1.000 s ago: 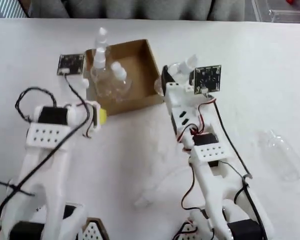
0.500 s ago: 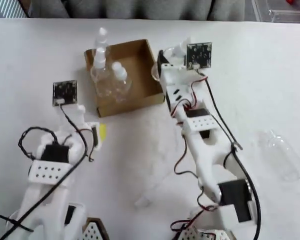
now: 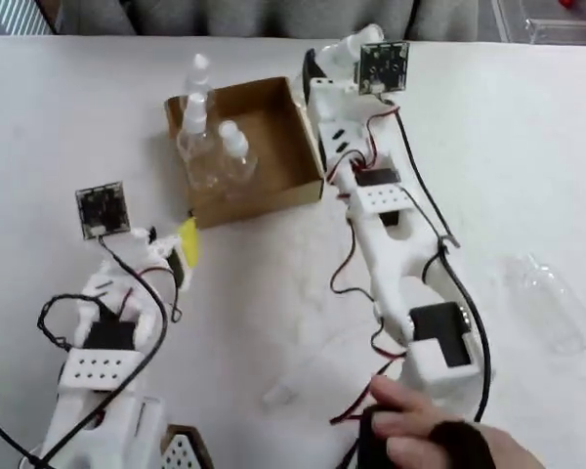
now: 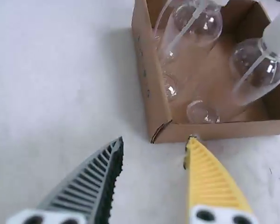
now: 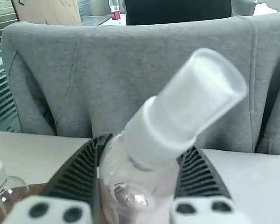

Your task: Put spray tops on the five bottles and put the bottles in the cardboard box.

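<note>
The cardboard box [image 3: 259, 202] stands at the table's middle back and holds clear bottles with white spray tops [image 3: 232, 147]. My right gripper [image 3: 329, 61] is beside the box's far right corner, shut on a clear bottle with a white spray top [image 5: 177, 112]; the bottle [image 3: 350, 47] tilts between the black fingers. My left gripper [image 4: 155, 140] is open and holds nothing, just in front of the box's near left corner [image 4: 147, 88]. In the high view the left gripper [image 3: 181, 249] is low over the table. Another clear bottle [image 3: 555, 305] lies at the right.
A person's hand [image 3: 420, 440] rests at the base of the right arm by the table's front edge. A small clear piece [image 3: 277, 395] lies on the table between the two arm bases. A grey chair back [image 5: 130, 70] stands beyond the table's far edge.
The right arm has carried its bottle farther back along the box's right side. The left arm has drawn back from the box toward the front left. A hand has come in at the front edge.
</note>
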